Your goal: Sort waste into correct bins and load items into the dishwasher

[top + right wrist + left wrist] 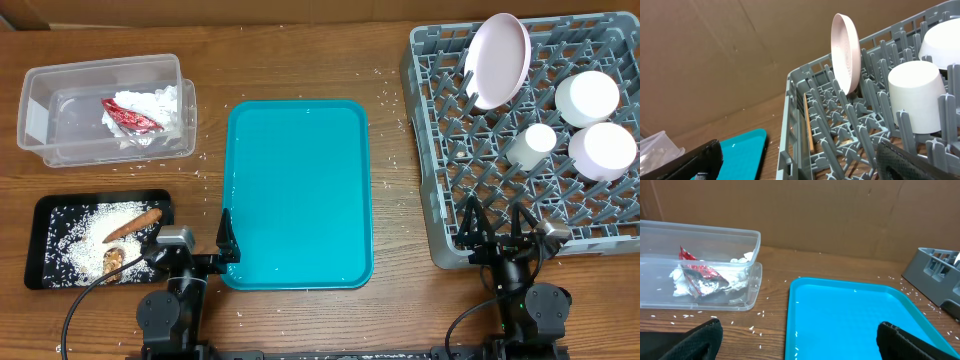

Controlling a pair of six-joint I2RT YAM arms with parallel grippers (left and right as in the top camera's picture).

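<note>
From overhead, the crumpled napkin point(162, 104) and the red wrapper point(130, 115) are seen inside the clear tub point(60, 75) at the far left. In the black tray point(45, 245), the rice grains point(85, 235), the orange stick point(133, 224) and the brown chunk point(112, 260) are gathered. The teal tray point(297, 190) is placed in the middle. In the grey rack point(440, 150), the plate point(498, 60) is stood on edge, with the two bowls point(588, 97) and the cup point(530, 143) beside it. The left tool point(190, 240) and the right tool point(496, 228) are spread wide – nothing is held.

In the left wrist view, wrapper and napkin are seen through the tub wall; loose grains are scattered on the surface point(775, 265).

In the right wrist view, the plate leans between pegs and the cup is set mouth down – both black fingers point(690, 160) are kept far apart.
</note>
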